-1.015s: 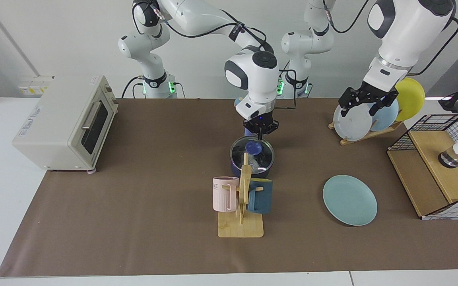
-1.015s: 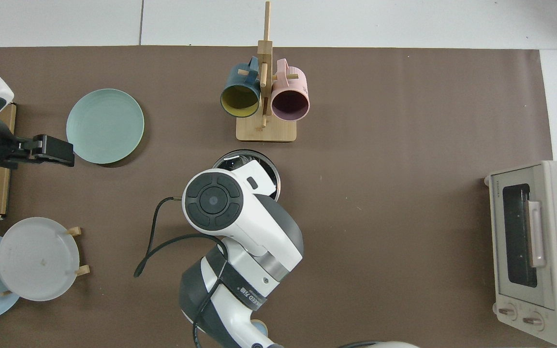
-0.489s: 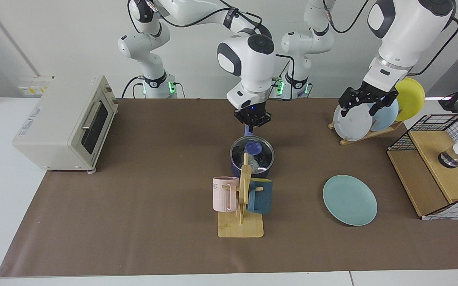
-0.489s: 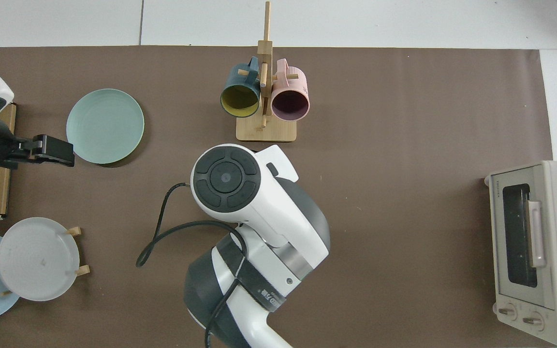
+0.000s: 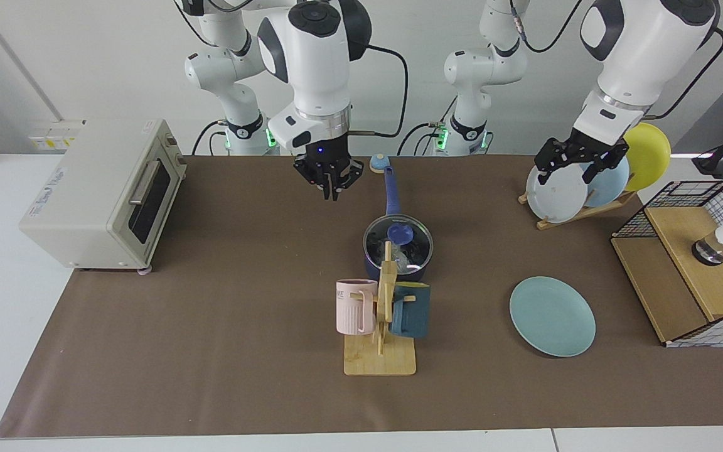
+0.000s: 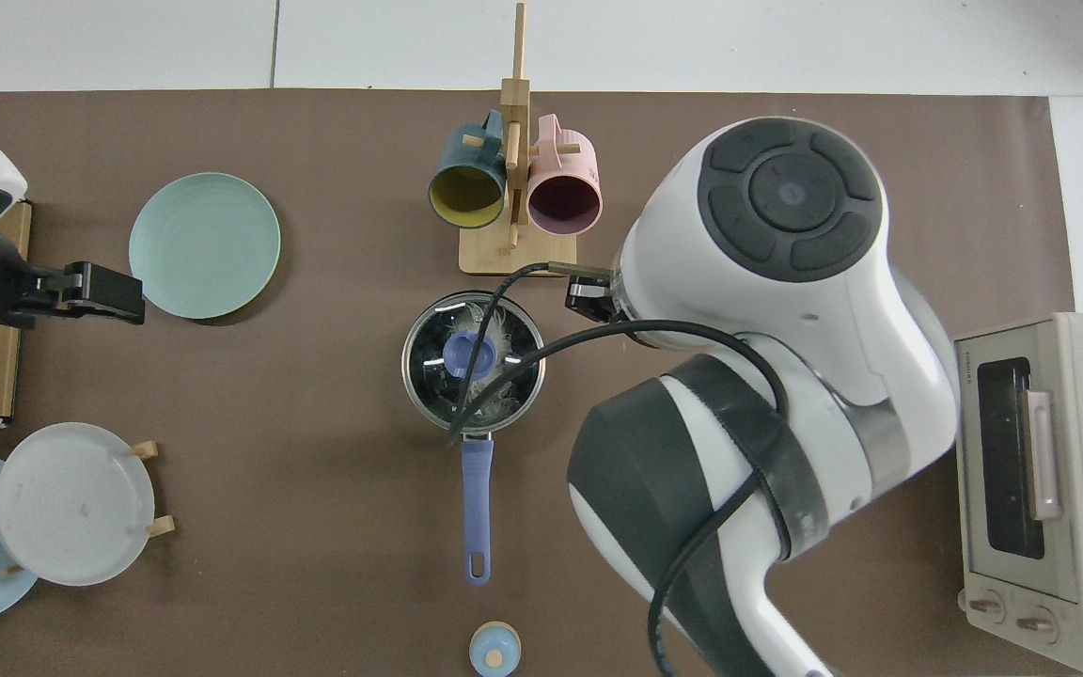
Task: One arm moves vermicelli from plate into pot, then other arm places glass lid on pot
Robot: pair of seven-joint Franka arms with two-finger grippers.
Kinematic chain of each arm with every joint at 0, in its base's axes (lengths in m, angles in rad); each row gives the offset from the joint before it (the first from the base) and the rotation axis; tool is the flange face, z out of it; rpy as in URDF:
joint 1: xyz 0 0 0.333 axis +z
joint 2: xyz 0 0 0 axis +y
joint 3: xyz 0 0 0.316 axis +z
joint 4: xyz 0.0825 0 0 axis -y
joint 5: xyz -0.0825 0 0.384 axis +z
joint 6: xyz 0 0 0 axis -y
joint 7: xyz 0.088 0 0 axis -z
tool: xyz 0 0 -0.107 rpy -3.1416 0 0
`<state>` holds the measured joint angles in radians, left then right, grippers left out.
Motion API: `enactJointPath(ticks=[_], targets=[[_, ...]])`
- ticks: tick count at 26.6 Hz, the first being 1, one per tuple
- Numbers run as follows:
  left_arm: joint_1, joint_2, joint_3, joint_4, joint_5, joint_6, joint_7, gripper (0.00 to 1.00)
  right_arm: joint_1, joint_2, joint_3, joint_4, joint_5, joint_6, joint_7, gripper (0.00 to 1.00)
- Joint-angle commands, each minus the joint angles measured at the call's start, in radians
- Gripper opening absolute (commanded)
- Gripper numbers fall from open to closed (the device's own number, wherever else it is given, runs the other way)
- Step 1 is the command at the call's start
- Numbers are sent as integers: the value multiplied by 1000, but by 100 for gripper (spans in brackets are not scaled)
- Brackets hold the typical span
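Vermicelli (image 6: 494,362): I log it inside the pot (image 5: 397,267), white strands visible through the glass lid (image 6: 473,362), which sits closed on the pot's rim with its blue knob at centre.

Pot: on the brown mat, just behind the wooden mug rack (image 5: 381,326) as the facing camera sees it; long blue handle (image 5: 390,188) pointing away from the rack toward the arm bases.

Plate (image 5: 552,316): pale teal, bare, flat on the mat, well apart from the pot on the side of the left arm's base.

Right gripper (image 5: 330,182): raised above the mat, off to the toaster oven (image 5: 107,194) side of the pot's handle, holding nothing; fingers drawn close together, pointing down.

Left gripper (image 5: 578,164): I see it waiting in the air in front of the rack of standing plates (image 5: 581,185), far from the pot; fingers spread, empty.

Mugs: one pink (image 5: 355,306), one dark teal (image 5: 410,309), hung on the rack in front of the pot.
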<state>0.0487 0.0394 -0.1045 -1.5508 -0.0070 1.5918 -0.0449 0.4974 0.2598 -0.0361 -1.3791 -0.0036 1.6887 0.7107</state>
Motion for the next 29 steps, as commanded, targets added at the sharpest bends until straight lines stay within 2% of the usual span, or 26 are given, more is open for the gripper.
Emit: enactJointPath(ticks=[1, 3, 5, 7, 8, 10, 14, 19, 23, 29], targets=[[10, -18, -3, -17, -16, 11, 0, 100, -60, -28, 13, -37, -46, -12, -92, 31], [10, -18, -3, -17, -16, 11, 0, 100, -101, -46, 12, -44, -46, -20, -157, 41], [10, -18, -3, -17, -16, 11, 0, 100, -161, -69, 15, -49, -39, -21, -229, 45], [10, -18, -3, -17, -16, 11, 0, 100, -216, -83, 13, -49, -23, -21, -290, 55], [10, -18, -3, -17, -16, 11, 0, 100, -250, -89, 15, -49, -23, -21, -313, 62], [10, -18, -3, -18, -16, 11, 0, 100, -296, -97, 13, -51, -27, -15, -338, 100], [10, -18, -3, -18, -16, 11, 0, 100, -352, -111, 12, -49, -33, -7, -361, 100], [10, -18, -3, -17, -16, 13, 0, 100, -388, -149, 13, -75, -42, -76, -364, 100], [10, -18, -3, -17, -16, 11, 0, 100, -405, -217, 15, -190, -29, -63, -402, 100], [10, -18, -3, -18, -16, 11, 0, 100, -395, -247, 15, -277, -24, -12, -401, 99]])
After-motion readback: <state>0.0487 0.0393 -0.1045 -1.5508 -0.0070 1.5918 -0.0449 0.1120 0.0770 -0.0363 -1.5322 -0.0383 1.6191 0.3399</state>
